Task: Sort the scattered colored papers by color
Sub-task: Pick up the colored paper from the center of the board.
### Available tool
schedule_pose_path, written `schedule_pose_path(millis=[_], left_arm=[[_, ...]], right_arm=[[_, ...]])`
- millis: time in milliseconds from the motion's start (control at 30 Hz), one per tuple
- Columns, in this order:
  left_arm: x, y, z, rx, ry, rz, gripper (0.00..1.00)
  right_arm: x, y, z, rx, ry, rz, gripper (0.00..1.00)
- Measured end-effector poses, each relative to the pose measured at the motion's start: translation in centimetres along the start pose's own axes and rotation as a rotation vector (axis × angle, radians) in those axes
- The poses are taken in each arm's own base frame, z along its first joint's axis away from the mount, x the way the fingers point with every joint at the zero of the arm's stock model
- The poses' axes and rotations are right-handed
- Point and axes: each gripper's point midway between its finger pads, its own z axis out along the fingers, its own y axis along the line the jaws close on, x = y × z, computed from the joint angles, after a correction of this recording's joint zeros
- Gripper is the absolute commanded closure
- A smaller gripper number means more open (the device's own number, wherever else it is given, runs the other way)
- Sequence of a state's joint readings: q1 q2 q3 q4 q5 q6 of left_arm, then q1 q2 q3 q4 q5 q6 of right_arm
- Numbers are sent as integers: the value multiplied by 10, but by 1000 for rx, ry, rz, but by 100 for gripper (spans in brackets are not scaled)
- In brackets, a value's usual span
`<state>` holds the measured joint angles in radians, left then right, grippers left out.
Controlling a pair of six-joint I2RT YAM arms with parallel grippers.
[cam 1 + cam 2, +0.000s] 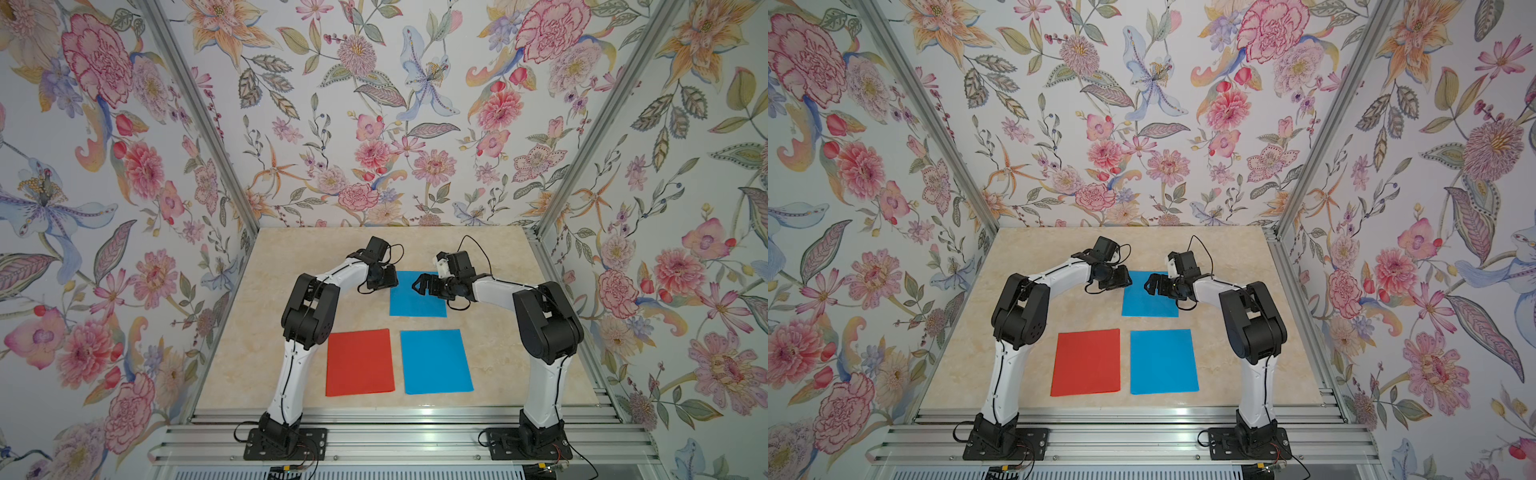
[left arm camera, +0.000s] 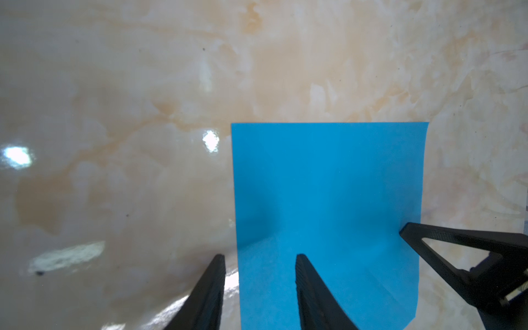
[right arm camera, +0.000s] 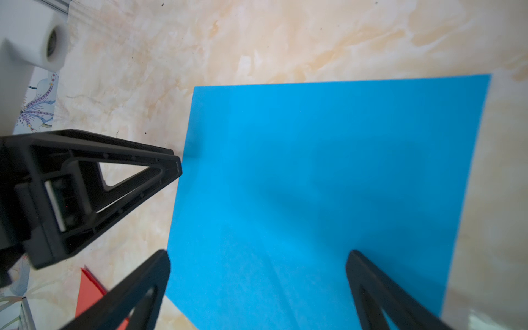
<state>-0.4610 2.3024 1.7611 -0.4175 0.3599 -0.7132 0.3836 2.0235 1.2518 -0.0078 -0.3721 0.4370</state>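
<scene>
I see three walls closing the cell in: the back wall [image 1: 374,124], the left wall [image 1: 83,208] and the right wall [image 1: 685,208], all papered in a large floral print of pink, orange and blue on white. Aluminium posts [image 1: 197,112] run up the two back corners. The counter [image 1: 291,266] is glossy beige marble-look, with bright glare spots [image 2: 211,140]. A ribbed aluminium rail [image 1: 374,440] edges its near side.
</scene>
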Motion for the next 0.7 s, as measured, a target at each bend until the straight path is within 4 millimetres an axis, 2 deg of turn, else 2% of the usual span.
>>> schedule_pose_path(millis=[433, 700], left_arm=[[1, -15, 9, 38, -14, -35, 57], [-2, -30, 16, 145, -37, -85, 57]], right_arm=[[-1, 0, 0, -14, 1, 3, 0], [-2, 1, 1, -27, -4, 0, 0]])
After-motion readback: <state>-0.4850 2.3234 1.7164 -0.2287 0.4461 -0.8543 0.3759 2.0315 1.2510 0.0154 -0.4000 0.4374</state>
